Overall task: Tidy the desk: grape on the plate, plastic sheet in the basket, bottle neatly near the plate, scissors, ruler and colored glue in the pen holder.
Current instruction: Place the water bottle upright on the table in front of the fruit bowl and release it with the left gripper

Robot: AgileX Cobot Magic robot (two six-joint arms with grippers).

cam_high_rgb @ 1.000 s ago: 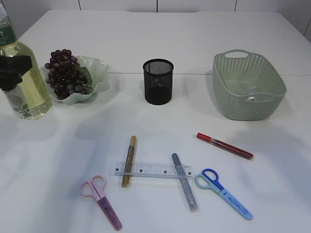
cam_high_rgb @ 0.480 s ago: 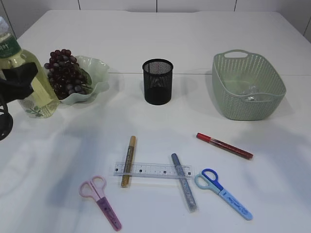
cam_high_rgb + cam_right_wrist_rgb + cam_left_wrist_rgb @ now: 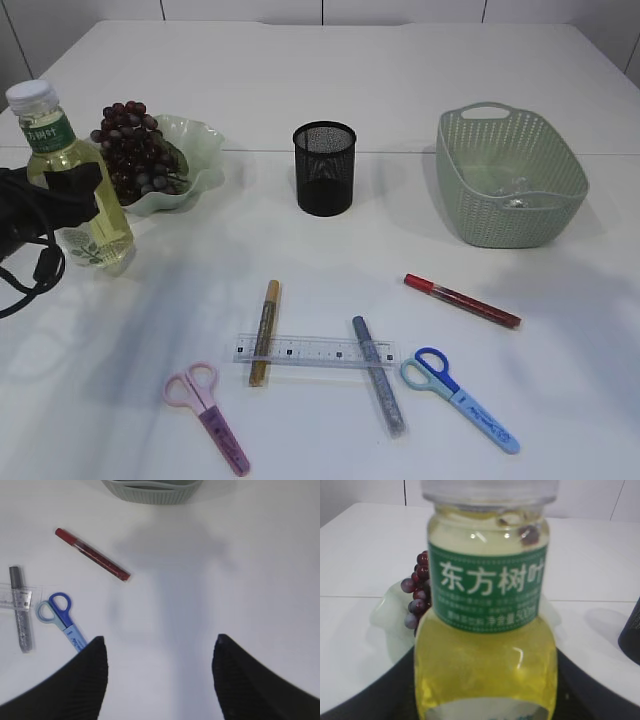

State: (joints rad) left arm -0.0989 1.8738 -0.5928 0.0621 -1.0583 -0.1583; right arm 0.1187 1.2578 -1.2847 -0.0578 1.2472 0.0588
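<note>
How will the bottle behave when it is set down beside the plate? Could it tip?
The bottle looks nearly full of yellow liquid, so probably heavy for its size. It is tall and narrow, so it may tip if released tilted. Its smooth plastic could slip between the left fingers.

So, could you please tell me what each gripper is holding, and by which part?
The left gripper holds the bottle around its body, below the green label. The right gripper is open over bare table, holding nothing.
</note>
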